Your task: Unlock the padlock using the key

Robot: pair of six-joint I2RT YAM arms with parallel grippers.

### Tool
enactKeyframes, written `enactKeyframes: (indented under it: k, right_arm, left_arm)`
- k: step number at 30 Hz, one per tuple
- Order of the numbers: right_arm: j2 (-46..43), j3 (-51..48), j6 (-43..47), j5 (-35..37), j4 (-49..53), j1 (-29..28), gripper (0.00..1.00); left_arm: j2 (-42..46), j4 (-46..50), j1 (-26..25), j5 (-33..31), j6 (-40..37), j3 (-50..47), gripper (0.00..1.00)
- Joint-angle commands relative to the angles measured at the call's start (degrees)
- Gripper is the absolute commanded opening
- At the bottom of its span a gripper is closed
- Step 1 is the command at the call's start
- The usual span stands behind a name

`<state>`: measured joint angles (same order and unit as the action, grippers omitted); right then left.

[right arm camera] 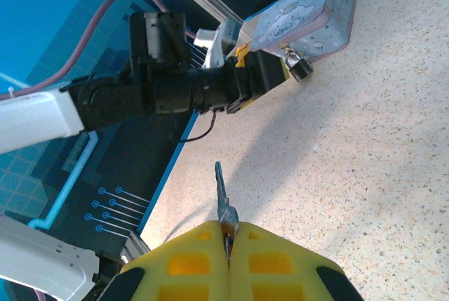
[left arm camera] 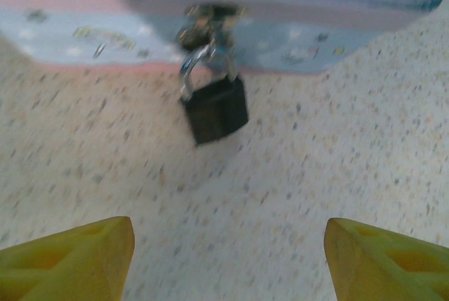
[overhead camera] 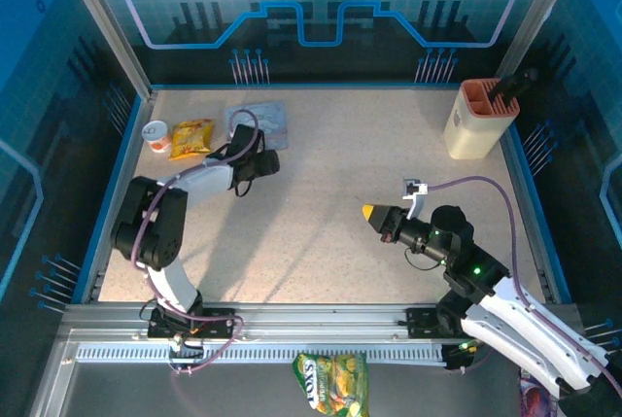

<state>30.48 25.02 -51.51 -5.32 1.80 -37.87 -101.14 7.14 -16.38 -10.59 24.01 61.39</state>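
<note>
Right gripper (right arm camera: 228, 234) is closed on the key (right arm camera: 222, 196), with the blade projecting forward toward the tin (right arm camera: 309, 13). Left gripper (left arm camera: 228, 255) stands wide open and holds nothing, poised just before the padlock (left arm camera: 216, 110), which hangs from the tin's hasp with its body resting on the counter (left arm camera: 337, 175). Key pickup is complete. Steadying the padlock, insertion and turning remain, since the shackle appears closed.

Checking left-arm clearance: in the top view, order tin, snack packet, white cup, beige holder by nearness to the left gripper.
1. tin, just beyond the left gripper
2. snack packet, left
3. white cup, farther left
4. beige holder, far right
</note>
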Motion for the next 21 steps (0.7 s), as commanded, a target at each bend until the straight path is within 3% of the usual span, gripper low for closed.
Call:
enactKeyframes:
  k: [1, 8, 16, 21]
  right_arm:
    - [-0.8, -1.4, 0.9, 0.6, 1.2, -0.5, 0.0]
    - [-0.9, -1.5, 1.0, 0.6, 0.8, -0.4, 0.0]
    - [-0.3, -1.9, 0.9, 0.2, 0.2, -0.4, 0.0]
    - [-0.3, -2.1, 0.9, 0.2, 0.1, -0.4, 0.0]
  left_arm:
    - [-3.9, 2.6, 0.4, -1.8, -1.3, 6.1, 0.73]
    - [-12.6, 11.4, 0.4, -8.4, -0.9, 16.6, 0.72]
    - [-17.9, 14.2, 0.5, -10.2, -0.2, 21.8, 0.71]
    - [-20.7, 14.8, 1.0, -10.0, -0.8, 24.2, 0.63]
